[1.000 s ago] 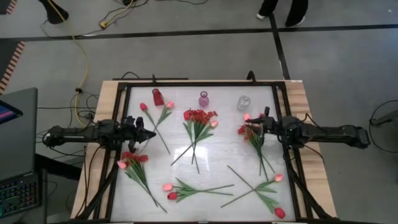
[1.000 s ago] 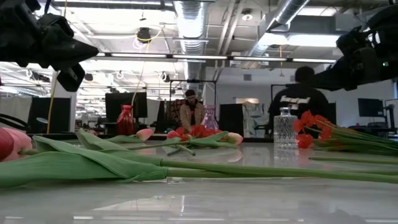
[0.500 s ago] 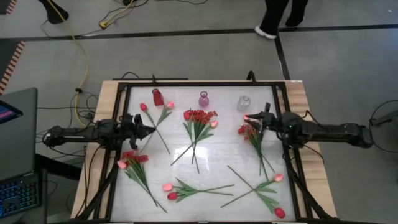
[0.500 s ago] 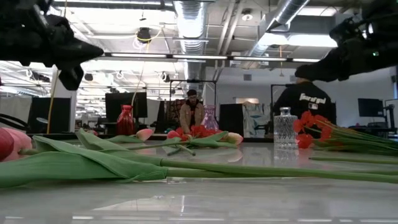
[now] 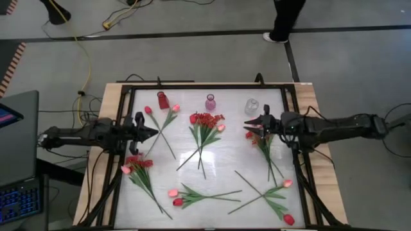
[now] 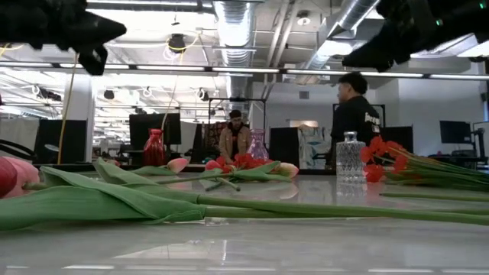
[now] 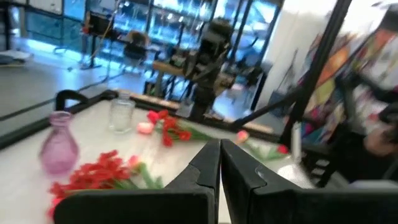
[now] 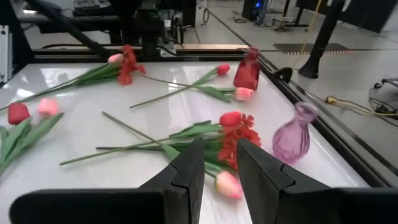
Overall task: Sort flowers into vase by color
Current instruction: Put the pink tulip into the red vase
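While flowers (image 5: 204, 128) lie scattered, red vase (image 5: 163, 101), pink vase (image 5: 210, 102), clear vase (image 5: 252, 106)

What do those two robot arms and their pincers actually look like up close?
Both arms are slim and black, built from jointed tubular segments with dark cables running along them. The left gripper and the right gripper each end in two flat, tapered black fingers. No markings are visible.

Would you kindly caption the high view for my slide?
Both grippers, left and right, hover above scattered flowers near three vases.

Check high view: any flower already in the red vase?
No. The red vase stands empty at the table's far edge; the flowers lie flat on the table.
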Tool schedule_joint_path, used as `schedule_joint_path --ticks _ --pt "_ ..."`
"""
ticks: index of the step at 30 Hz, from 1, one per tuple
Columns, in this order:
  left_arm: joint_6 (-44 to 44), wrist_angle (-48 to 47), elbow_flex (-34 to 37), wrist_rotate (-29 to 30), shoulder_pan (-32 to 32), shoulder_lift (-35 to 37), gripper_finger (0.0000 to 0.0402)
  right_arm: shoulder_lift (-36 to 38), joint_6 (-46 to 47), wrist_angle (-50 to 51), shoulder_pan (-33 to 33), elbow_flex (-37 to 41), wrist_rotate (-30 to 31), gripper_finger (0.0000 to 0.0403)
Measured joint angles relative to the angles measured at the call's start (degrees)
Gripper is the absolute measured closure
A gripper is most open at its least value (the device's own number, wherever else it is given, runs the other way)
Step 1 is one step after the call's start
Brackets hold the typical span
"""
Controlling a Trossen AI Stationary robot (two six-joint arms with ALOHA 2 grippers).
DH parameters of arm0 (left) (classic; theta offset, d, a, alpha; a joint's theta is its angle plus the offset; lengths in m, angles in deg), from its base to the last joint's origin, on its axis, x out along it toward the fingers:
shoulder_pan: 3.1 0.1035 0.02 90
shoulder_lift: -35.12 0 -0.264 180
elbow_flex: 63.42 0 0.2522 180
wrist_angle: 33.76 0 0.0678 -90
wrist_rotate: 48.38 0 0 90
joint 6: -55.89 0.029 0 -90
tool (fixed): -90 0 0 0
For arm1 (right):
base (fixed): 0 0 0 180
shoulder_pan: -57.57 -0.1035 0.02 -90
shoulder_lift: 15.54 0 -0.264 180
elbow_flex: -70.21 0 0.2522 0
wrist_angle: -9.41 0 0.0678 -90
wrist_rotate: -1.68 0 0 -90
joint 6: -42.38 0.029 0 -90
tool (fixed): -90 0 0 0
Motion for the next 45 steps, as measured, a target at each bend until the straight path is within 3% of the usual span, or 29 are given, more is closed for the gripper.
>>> schedule_joint_path --ticks 9,12,17,21,32,45 --pt "1.7 -23.1 -23.2 9.9 0.0 -23.4 0.0387 -8.7 -3.2 0.8 -0.6 -7.8 0.0 0.0280" --pt "-0.6 -29.6 -30.2 11.5 0.0 -30.8 0.0357 -11.9 -1.9 0.9 -0.4 -9.7 0.6 0.0280" --pt "-12.6 -43.3 -41.9 16.4 1.7 -41.1 0.0287 -18.2 0.1 1.9 -0.5 -13.7 3.0 0.0280" --pt "-20.8 -54.6 -49.2 15.0 4.4 -47.8 0.0237 -22.9 -3.3 5.2 -1.4 -17.3 3.0 0.0280" --pt "-26.7 -65.4 -51.2 9.3 12.8 -62.1 0.0155 -29.4 -9.2 4.5 -2.4 -20.9 2.8 0.0280" --pt "-17.2 -64.5 -51.2 5.9 17.8 -80.1 0.0155 -29.0 -9.4 5.4 -2.2 -20.9 2.8 0.0280"
